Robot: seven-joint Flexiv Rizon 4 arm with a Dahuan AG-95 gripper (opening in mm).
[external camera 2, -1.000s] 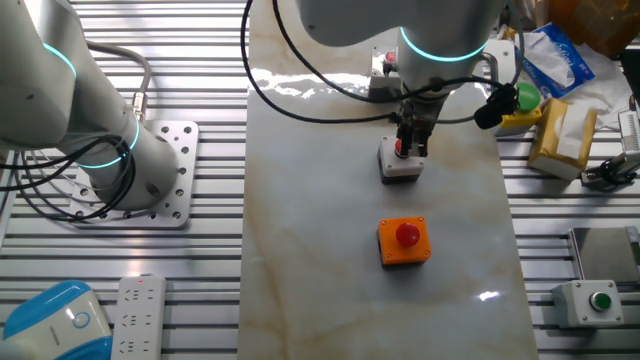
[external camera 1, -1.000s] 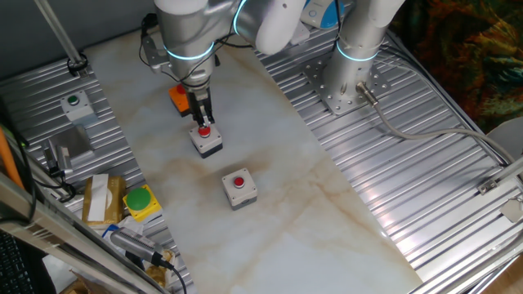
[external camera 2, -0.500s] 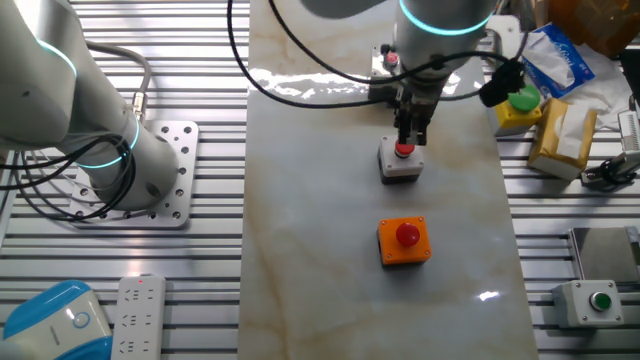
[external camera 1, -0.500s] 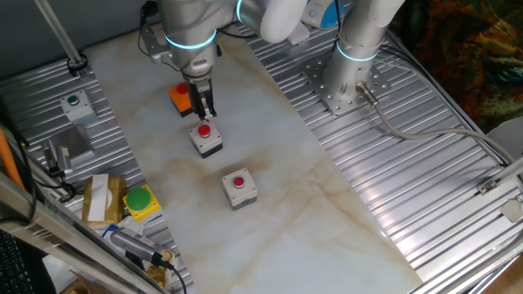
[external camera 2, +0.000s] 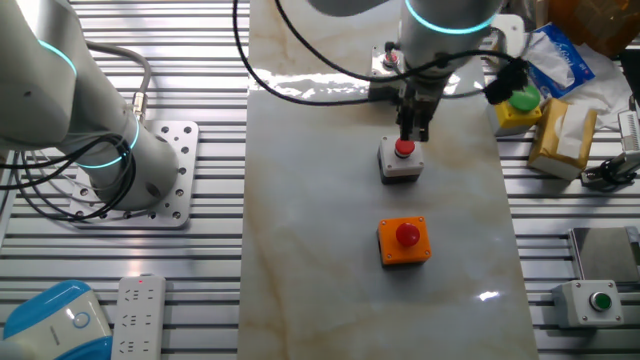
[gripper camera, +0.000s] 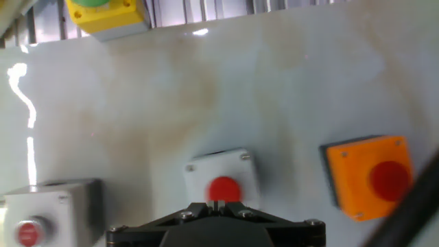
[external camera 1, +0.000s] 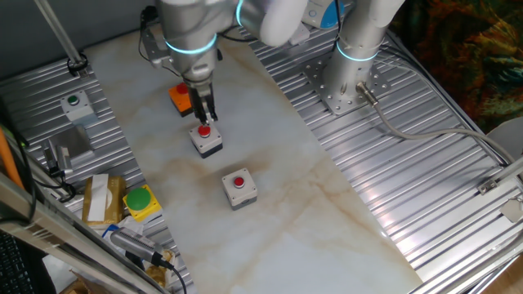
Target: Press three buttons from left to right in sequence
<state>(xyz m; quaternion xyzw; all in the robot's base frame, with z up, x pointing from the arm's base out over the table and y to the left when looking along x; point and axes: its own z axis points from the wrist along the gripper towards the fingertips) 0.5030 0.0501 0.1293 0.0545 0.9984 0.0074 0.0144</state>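
Three red-capped buttons stand in a row on the marble table. The orange box (external camera 1: 177,96) (external camera 2: 404,241) (gripper camera: 370,175) is partly hidden by my hand in one fixed view. The middle grey box (external camera 1: 205,138) (external camera 2: 401,160) (gripper camera: 221,180) sits right under my gripper (external camera 1: 204,117) (external camera 2: 410,135) (gripper camera: 219,204). The gripper's fingertips are pressed together and hover just above its red cap. The third grey box (external camera 1: 239,187) (gripper camera: 42,214) stands apart; in the other fixed view it (external camera 2: 385,60) is mostly hidden behind the arm.
A yellow box with a green button (external camera 1: 141,201) (external camera 2: 520,103) (gripper camera: 103,14) and a grey box with a small green button (external camera 1: 76,105) (external camera 2: 594,302) sit on the ribbed metal beside the slab. A second arm's base (external camera 1: 347,77) (external camera 2: 130,165) stands at the side. Cardboard boxes (external camera 2: 560,138) lie nearby.
My gripper was down on the middle button's red cap one second ago. It has lifted straight up and now hangs just above it. The buttons have not moved.
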